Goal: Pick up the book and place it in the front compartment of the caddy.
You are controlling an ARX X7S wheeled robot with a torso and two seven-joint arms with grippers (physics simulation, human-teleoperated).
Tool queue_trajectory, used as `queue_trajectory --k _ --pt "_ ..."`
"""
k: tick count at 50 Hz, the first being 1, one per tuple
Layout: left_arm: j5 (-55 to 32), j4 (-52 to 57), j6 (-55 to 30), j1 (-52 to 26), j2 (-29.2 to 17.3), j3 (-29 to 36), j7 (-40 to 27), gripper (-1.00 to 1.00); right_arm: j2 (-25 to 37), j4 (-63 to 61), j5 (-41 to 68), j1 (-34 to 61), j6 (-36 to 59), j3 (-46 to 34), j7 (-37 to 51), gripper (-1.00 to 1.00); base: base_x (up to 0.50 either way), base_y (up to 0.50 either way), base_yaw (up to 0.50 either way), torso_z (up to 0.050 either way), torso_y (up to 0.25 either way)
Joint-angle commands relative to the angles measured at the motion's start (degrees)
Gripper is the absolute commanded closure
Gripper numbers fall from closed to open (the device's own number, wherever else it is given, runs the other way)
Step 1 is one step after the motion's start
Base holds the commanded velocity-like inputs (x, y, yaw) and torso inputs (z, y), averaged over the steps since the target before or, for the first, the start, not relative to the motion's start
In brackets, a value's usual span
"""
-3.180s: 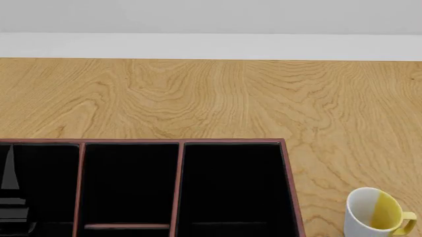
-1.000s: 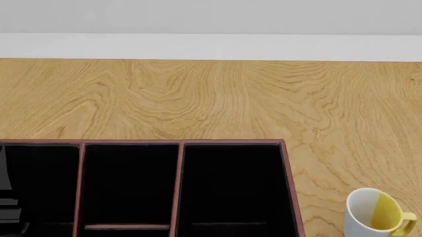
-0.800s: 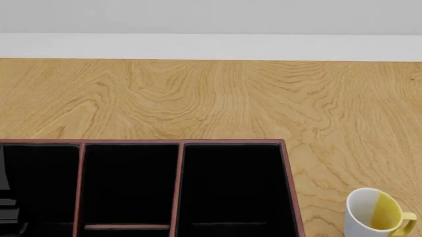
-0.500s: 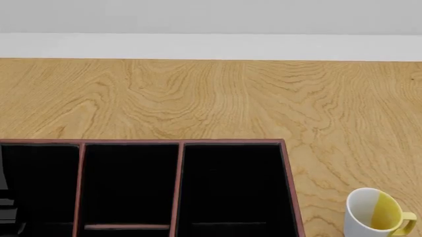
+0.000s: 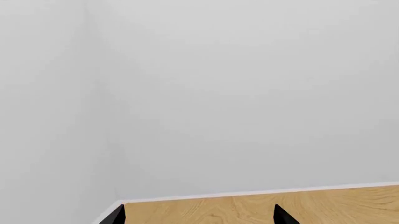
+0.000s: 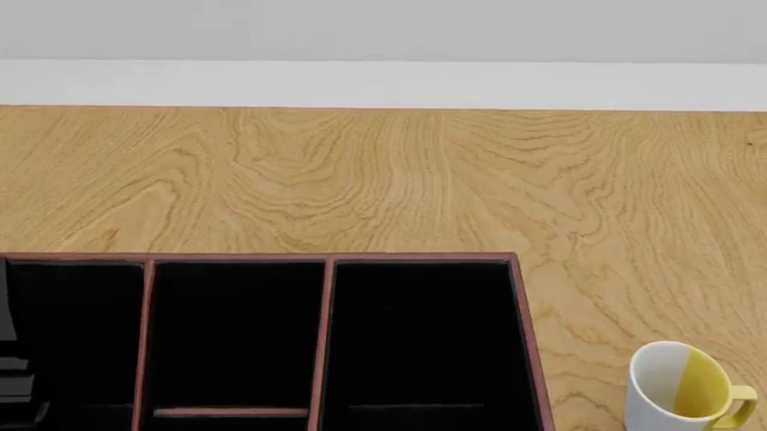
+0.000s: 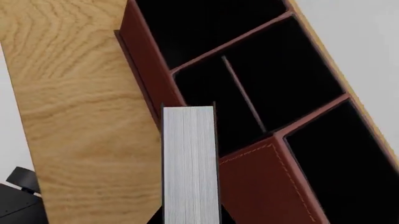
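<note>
On my head camera I see the caddy (image 6: 323, 269) sitting at the near edge of the wooden tabletop (image 6: 383, 180), its reddish-brown rims framing three black wells side by side. The narrow middle well is the back compartment (image 6: 233, 332), closed near me by a short reddish cross divider (image 6: 228, 412). It lies between a wider well on its right and another well on its left. A white-and-yellow mug (image 6: 683, 386) stands upright on the tabletop to the right of the caddy, apart from it, with its handle pointing right.

At the far left edge of that view a dark, partly grey shape (image 6: 14, 382) overlaps the left well; I think it is part of my left arm, but too little of it shows to be sure.

My right wrist camera looks down past the book (image 7: 190, 163). Its pale page edge faces the lens, with thin black covers on either side. It hangs over the caddy's outer reddish wall (image 7: 146, 70), partly above the tabletop and partly above the wells, and is not inside any of them. It runs out of the frame toward the right gripper, and I see its dark fingertips there on both sides of the book, so that gripper is closed on the book and holds it.

My left wrist camera points mostly at a blank pale wall (image 5: 237, 93), with a strip of tabletop below. The two dark fingertips of the left gripper (image 5: 198, 215) poke in well apart, with nothing between them, so that gripper is spread wide and holds nothing.
</note>
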Motion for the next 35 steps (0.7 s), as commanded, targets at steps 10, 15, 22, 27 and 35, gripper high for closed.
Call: queue_trajectory --k 10,15,22,27,35 --pt "-1.15 -0.39 0.62 -0.25 -0.97 0.33 -1.16 -1.00 -1.21 2.33 9.86 17.06 -1.96 3.27 -3.00 1.00 0.00 0.00 0.00 0.000 0.001" --pt "-1.35 -0.44 0.87 -0.04 -1.30 0.12 -1.38 -1.00 -0.76 4.63 9.73 17.95 0.80 4.25 -5.53 1.00 0.00 0.00 0.00 0.000 0.000" --pt "-1.59 -0.66 0.78 -0.08 -1.72 -0.29 -1.90 -1.00 -0.73 8.52 10.42 20.76 4.65 5.84 -8.75 1.00 0.00 0.00 0.00 0.000 0.001" --pt "-1.58 -0.49 0.13 -0.20 -2.12 -0.12 -2.48 -1.00 -0.57 12.58 10.44 23.06 9.39 7.33 -11.61 1.00 0.00 0.00 0.00 0.000 0.000" --pt "-1.77 -0.71 0.02 -0.34 -2.64 -0.78 -3.10 -1.00 -1.66 19.72 9.81 27.03 15.94 9.87 -15.57 1.00 0.00 0.00 0.00 0.000 0.001"
